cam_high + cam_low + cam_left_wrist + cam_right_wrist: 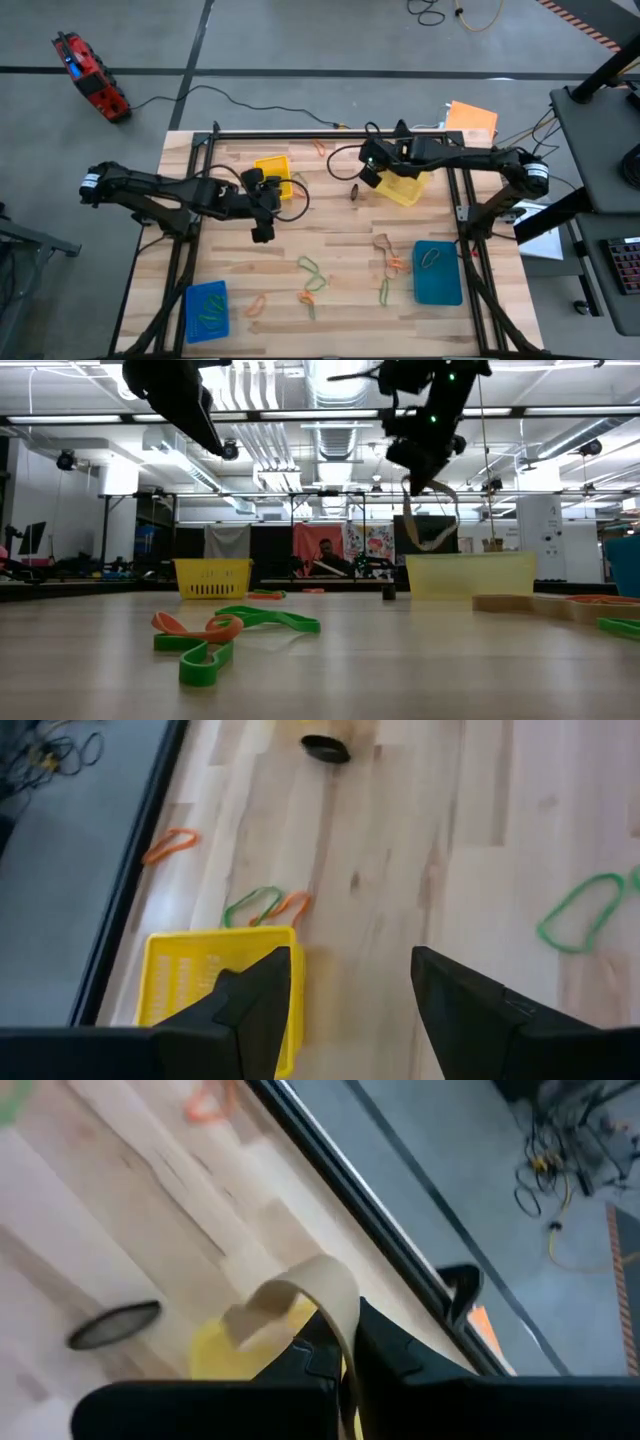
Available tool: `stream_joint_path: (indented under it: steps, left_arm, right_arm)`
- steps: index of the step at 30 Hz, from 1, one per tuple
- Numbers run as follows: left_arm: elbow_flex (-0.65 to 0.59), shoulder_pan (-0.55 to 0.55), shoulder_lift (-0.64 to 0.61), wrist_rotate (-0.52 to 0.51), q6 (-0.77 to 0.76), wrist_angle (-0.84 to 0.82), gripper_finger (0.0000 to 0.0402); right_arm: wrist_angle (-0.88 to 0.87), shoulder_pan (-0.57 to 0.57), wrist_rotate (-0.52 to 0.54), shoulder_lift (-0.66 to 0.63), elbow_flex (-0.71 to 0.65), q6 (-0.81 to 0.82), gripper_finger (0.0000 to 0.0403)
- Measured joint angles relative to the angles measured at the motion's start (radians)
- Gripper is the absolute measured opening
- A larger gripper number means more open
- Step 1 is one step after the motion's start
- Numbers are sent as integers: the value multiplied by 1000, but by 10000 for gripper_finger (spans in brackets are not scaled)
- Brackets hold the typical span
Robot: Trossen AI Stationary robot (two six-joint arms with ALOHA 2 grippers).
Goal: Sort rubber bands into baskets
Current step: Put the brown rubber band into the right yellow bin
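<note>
My right gripper (368, 178) hangs above the left end of the pale yellow basket (405, 186), shut on a tan rubber band (432, 525). My left gripper (350, 1005) stands open over the wood beside the bright yellow basket (195, 995), nothing between its fingers. A black rubber band (355, 192) lies flat between the two baskets. Green, orange and tan rubber bands (312, 272) lie strewn over the table's near middle. The teal basket (437, 272) stands at the near right and holds a band. The blue basket (207, 312) at the near left also holds bands. My right gripper pinches the tan band between its two fingers at one stretch of the loop (340, 1312). The fingers slant down from the table's right side. The rest of the loop (438, 532) hangs slack below the fingertips, clear of the table and above the pale basket's rim.
A dark metal frame (300, 134) runs along the table's far edge and sides. A flat orange sheet (471, 118) lies at the far right corner. Green and orange bands (268, 905) lie right beside the bright yellow basket. Bare wood lies between the two arms.
</note>
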Motion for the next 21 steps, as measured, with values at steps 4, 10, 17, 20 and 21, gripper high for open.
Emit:
stream_joint_path:
  steps: [4, 10, 17, 20, 21]
  left_arm:
    - [-15, -19, -22, -20, -38, 2, 191]
    - [-22, -79, -57, -48, -84, 4, 191]
    - [-24, -174, -96, -112, -134, 2, 191]
    - [-27, -203, -108, -134, -157, 1, 191]
    - [-29, -210, -111, -136, -163, 1, 191]
  right_arm:
    - [-10, -40, -9, 0, -42, 2, 9]
    - [-13, -87, -8, 0, -122, 52, 9]
    - [-11, -103, -58, -11, -193, 144, 34]
    - [-10, -103, -85, -14, -196, 157, 73]
    - [-10, -103, -86, -14, -195, 157, 89]
